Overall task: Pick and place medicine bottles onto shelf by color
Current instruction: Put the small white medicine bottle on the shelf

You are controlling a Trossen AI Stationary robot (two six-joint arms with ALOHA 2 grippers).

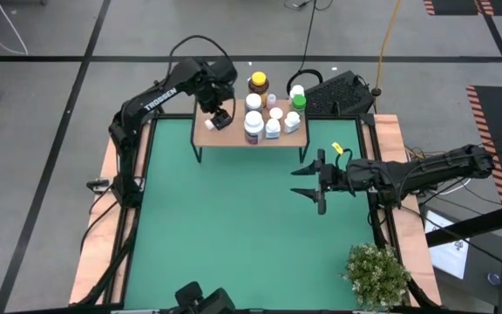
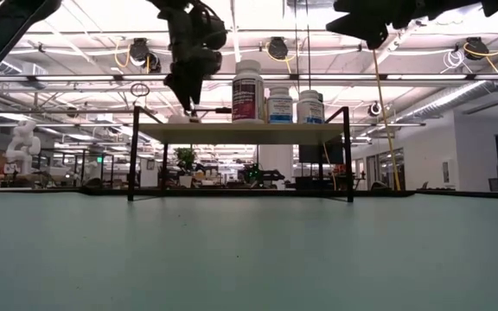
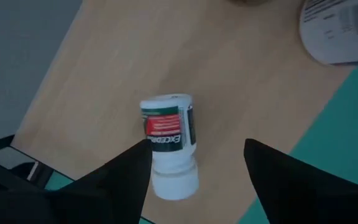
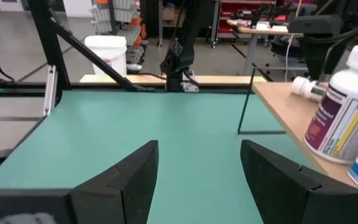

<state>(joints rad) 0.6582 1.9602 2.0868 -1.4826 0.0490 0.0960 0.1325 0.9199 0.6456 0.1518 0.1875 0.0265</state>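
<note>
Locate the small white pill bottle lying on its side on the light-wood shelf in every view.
High view: small white pill bottle on the light-wood shelf's left part, under the left end effector.
Low view: only a sliver at the shelf top, below that end effector.
Left wrist view: centre, red-green label, between the fingers.
Right wrist view: far shelf end.
Shared landmark: the tall white purple-labelled bottle.

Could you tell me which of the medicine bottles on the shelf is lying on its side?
The small white bottle with the red and green label, alone at the light-wood shelf's left end under the open left gripper; the others stand upright, clustered rightward.
</note>
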